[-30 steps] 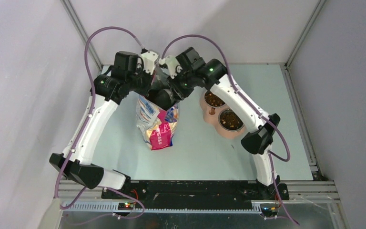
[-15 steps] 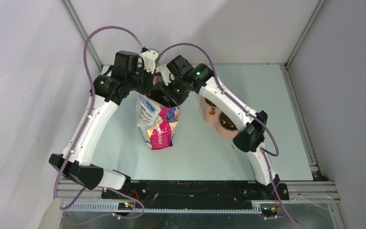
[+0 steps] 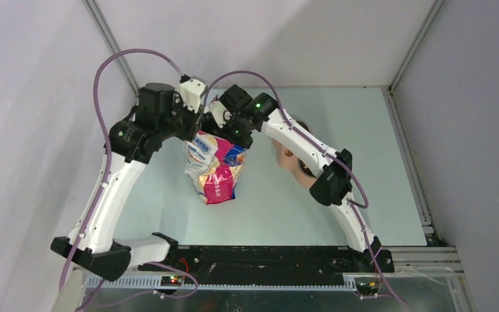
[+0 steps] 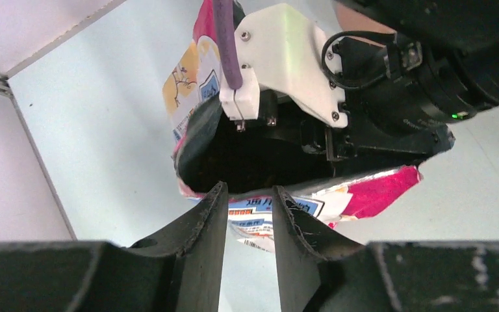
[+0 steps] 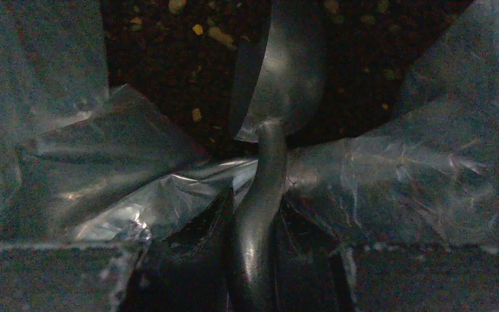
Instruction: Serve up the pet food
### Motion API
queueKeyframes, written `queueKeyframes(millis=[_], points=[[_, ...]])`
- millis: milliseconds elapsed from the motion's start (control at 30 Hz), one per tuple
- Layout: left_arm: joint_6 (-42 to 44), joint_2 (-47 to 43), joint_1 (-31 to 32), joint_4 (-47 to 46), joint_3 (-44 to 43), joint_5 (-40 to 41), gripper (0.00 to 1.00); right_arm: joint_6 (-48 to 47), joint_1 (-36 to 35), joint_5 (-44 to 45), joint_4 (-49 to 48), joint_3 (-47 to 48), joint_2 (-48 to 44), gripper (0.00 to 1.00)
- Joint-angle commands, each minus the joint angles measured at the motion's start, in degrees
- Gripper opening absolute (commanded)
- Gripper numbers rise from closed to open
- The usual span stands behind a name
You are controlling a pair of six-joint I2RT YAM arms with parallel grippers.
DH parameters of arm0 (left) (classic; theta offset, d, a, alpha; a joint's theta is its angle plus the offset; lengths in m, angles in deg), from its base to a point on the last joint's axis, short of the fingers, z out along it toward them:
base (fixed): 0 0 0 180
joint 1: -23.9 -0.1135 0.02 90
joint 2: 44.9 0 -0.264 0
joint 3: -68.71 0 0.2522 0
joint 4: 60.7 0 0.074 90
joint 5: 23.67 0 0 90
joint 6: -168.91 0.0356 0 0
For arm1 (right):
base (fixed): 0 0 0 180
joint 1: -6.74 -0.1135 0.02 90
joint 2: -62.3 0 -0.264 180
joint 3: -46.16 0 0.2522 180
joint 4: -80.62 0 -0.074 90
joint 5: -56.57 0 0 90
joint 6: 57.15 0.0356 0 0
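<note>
The printed bag [image 3: 217, 175] stands upright on the table with its mouth open. My right gripper [image 5: 258, 208] is shut on the handle of the grey metal scoop [image 5: 284, 71] and reaches down inside the bag. The scoop's bowl hangs just above the pet food [image 5: 162, 58], a dark brown kibble mass between the foil walls [image 5: 104, 149]. My left gripper [image 4: 248, 192] has its tips at the near rim of the bag [image 4: 377, 195], with a narrow gap between the jaws and nothing pinched. The right wrist [image 4: 364, 97] fills the bag mouth.
Two pinkish bowls [image 3: 284, 155] sit right of the bag, mostly hidden under my right forearm. Metal frame posts and white walls close in the back and sides. The black base rail runs along the near edge.
My right gripper moved down into the bag with the scoop. My left arm shifted left and its elbow swung outward. The bag top shifted slightly.
</note>
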Motion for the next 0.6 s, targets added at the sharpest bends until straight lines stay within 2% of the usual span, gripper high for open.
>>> queueKeyframes(millis=[0, 133, 367, 567], points=[[1.9, -2.6, -0.5, -0.7, 2.0, 2.2, 0.38, -3.6, -1.1, -12.3, 10.9, 0.1, 3.1, 0.0], [1.3, -3.3, -1.6, -1.0, 2.4, 1.9, 0.38, -4.1, -1.0, -19.0, 12.0, 0.1, 1.6, 0.0], [0.5, -3.5, -3.9, -1.8, 2.7, 1.3, 0.39, -1.2, 0.2, -25.0, 10.5, 1.7, -2.2, 0.0], [0.7, -3.8, -4.3, -1.5, 2.3, 1.3, 0.39, 1.6, 1.0, -22.8, 8.4, 2.3, -5.9, 0.0]])
